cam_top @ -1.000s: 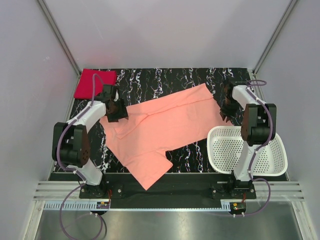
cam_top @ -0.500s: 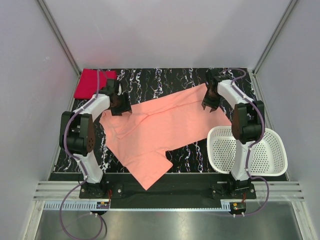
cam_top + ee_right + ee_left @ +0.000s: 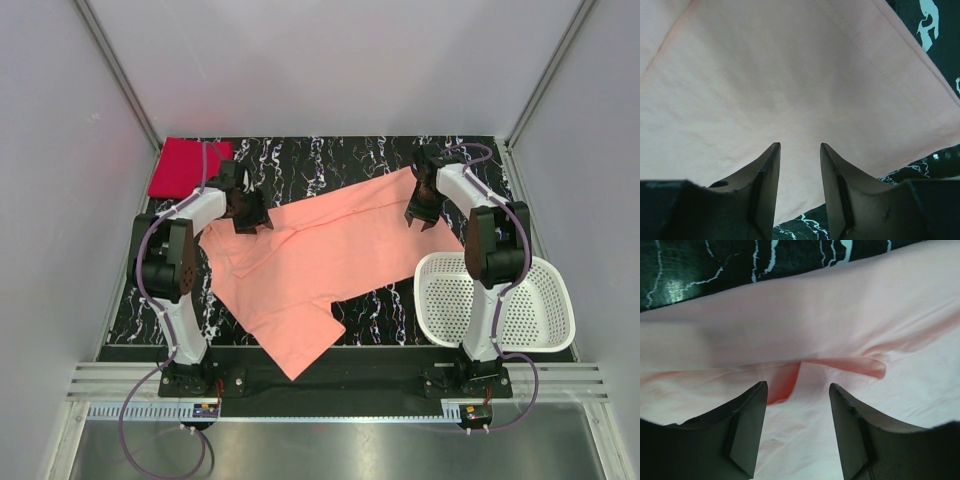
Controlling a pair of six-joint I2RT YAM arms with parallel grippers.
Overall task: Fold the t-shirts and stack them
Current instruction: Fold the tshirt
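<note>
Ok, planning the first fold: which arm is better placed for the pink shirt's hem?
Right. The right claw, open, hangs beside the stitched hem of the salmon shirt; the left claw sits opposite.

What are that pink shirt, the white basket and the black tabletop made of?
The pink shirt looks like soft matte knit cloth, likely cotton: it creases and shows a stitched hem. The basket seems rigid white plastic, with even rows of holes. The tabletop has a black, white-veined marble pattern; real stone or print, I cannot tell.
</note>
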